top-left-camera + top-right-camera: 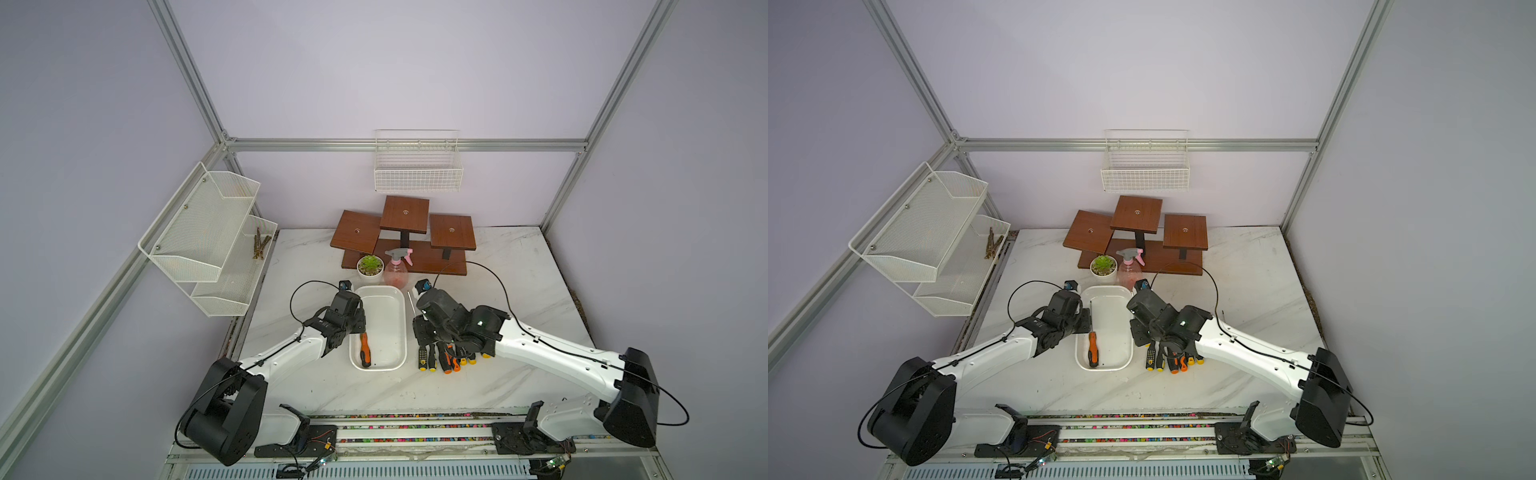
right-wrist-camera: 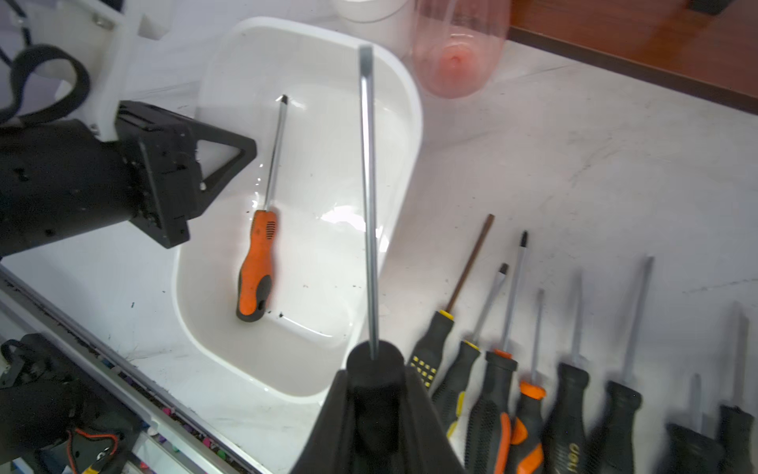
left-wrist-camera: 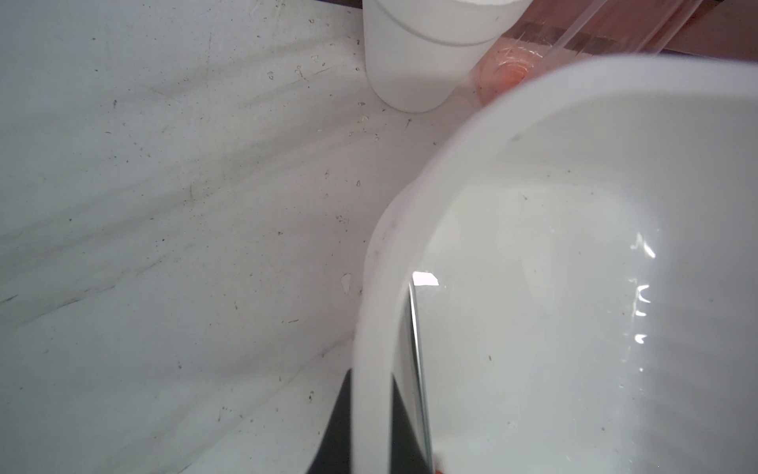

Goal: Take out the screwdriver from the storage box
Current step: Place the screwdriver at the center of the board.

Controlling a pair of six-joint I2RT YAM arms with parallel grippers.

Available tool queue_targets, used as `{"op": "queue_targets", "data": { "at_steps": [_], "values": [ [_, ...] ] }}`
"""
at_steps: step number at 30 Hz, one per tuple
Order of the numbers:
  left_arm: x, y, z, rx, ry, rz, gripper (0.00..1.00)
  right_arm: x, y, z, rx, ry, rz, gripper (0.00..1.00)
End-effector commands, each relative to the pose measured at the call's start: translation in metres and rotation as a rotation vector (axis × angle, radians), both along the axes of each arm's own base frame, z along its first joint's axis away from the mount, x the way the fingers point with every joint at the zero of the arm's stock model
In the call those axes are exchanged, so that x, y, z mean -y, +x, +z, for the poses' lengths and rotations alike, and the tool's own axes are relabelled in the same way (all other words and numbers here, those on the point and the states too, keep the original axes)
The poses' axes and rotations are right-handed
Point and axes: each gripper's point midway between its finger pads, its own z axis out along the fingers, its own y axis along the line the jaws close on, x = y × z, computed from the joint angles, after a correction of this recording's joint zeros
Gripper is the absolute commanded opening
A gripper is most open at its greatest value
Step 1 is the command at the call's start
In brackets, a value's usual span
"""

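Note:
The white storage box [image 1: 386,324] [image 1: 1113,324] [image 2: 320,164] sits mid-table. An orange-and-black screwdriver [image 1: 365,351] [image 1: 1092,349] [image 2: 258,266] lies inside along its left wall; its shaft [image 3: 418,369] shows in the left wrist view. My left gripper [image 1: 358,328] [image 1: 1086,324] [image 3: 371,410] is shut on that left wall of the box [image 3: 377,287], one finger inside and one outside. My right gripper [image 1: 422,332] [image 2: 373,377] is shut on the black handle of another long screwdriver [image 2: 368,205], held over the box's right rim, shaft pointing to the back.
Several screwdrivers [image 1: 449,359] [image 1: 1173,361] [image 2: 574,390] lie in a row right of the box. Behind the box stand a potted plant [image 1: 370,266], a pink spray bottle [image 1: 397,270] and a wooden stand [image 1: 405,241]. Wire baskets [image 1: 417,170] [image 1: 208,232] hang on the walls.

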Motion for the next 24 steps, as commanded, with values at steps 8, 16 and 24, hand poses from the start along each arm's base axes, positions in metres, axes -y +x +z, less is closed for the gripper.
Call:
{"op": "queue_targets", "data": {
  "at_steps": [8,16,24],
  "values": [
    [0.004,0.009,0.018,0.085,-0.028,-0.019,0.0,0.1,-0.007,-0.005,0.012,-0.121,-0.131,0.0],
    [0.005,0.008,0.015,0.085,-0.035,-0.02,0.0,0.12,0.004,-0.014,-0.018,-0.168,-0.189,0.0],
    [0.008,0.011,0.021,0.11,-0.055,-0.023,0.0,0.14,0.02,-0.017,-0.034,-0.21,-0.251,0.0]
  ]
}}
